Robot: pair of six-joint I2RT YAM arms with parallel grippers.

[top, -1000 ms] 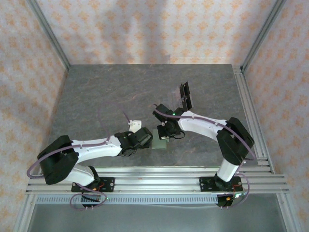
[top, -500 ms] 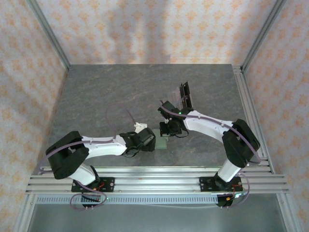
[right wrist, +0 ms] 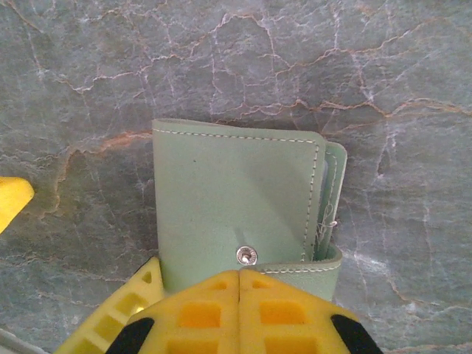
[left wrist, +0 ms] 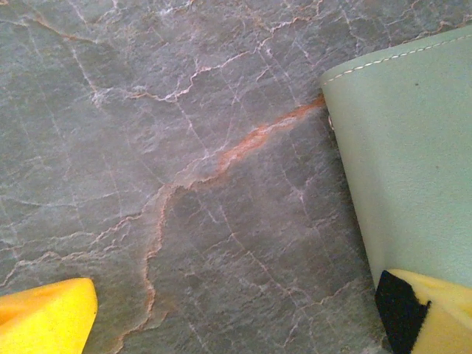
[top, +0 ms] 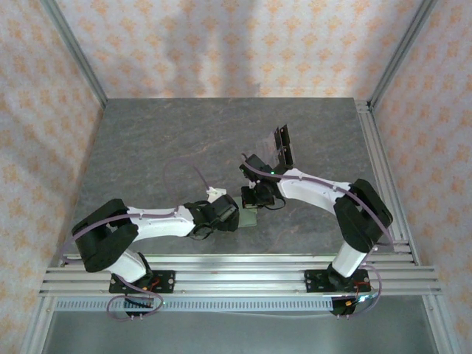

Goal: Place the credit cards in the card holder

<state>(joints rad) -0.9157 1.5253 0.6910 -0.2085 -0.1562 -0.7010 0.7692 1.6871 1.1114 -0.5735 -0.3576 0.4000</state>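
The card holder [right wrist: 236,199], a sage-green wallet with a metal snap stud, lies closed on the stone table; it also shows small between the two arms [top: 250,217]. My right gripper [right wrist: 240,291] is shut, its yellow tips pressed together over the wallet's near edge right by the stud. My left gripper [left wrist: 236,324] stands open and low on the table. One of its fingertips [left wrist: 424,313] rests on the wallet's corner [left wrist: 405,147]; the other lies on bare stone. The credit cards [top: 282,144], dark with a pale one beside them, stand upright behind the right gripper [top: 258,198].
Aluminium rails [top: 383,169] run along the table's right side and near edge. The patterned walls enclose the back and sides. Bare grey stone [top: 169,140] stretches to the left and back.
The left arm has pushed rightward up to the wallet. The wallet and the right gripper have shifted a little to the right. Both grippers keep their states.
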